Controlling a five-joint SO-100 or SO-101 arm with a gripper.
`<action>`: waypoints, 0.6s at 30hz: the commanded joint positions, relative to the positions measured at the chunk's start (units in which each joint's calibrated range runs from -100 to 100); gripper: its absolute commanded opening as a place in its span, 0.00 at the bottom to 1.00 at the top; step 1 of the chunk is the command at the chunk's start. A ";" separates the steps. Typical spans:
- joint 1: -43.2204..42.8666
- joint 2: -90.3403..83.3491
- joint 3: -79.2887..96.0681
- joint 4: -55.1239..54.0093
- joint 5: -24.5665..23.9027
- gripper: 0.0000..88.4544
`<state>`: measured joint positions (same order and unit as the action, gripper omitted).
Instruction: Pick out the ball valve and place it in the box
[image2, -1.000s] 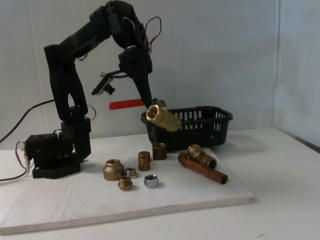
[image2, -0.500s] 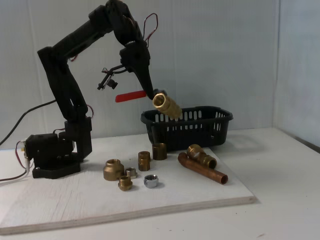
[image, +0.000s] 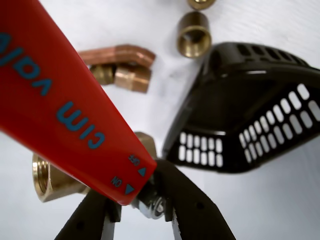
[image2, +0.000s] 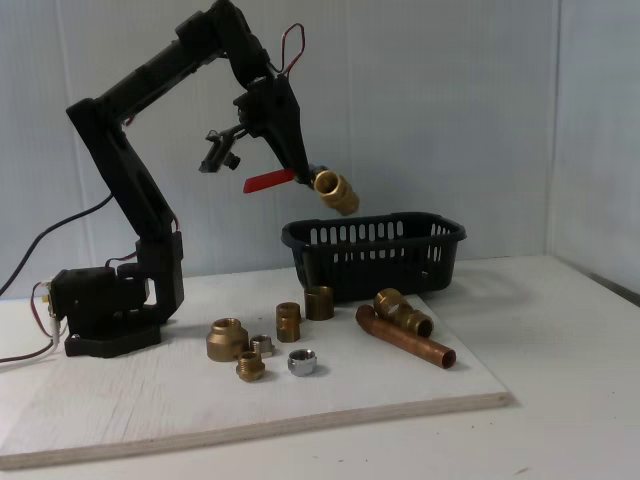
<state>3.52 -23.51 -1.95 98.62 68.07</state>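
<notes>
Gripper (image2: 318, 178) clamps one ball valve (image2: 336, 192) above one box (image2: 375, 252) — seven loose fittings (image2: 262, 345), one copper pipe (image2: 405, 338).

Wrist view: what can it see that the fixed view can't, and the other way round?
The wrist view alone shows the blue lettering and the ON and OFF marks on the red handle, plus the bolt fastening it. The fixed view alone shows the whole black arm, its base and wires, and the small loose fittings on the white board. Both show the ball valve held up in the hand, the black basket below it, the copper pipe with its brass elbow, and a short brass coupling.
</notes>
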 joint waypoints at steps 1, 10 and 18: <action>-3.00 -2.90 -1.03 -0.09 -0.89 0.01; -10.53 -1.46 -1.30 -3.70 -2.90 0.01; -12.97 7.27 -2.92 -9.39 -4.72 0.01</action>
<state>-9.30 -16.90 -1.95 91.75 63.63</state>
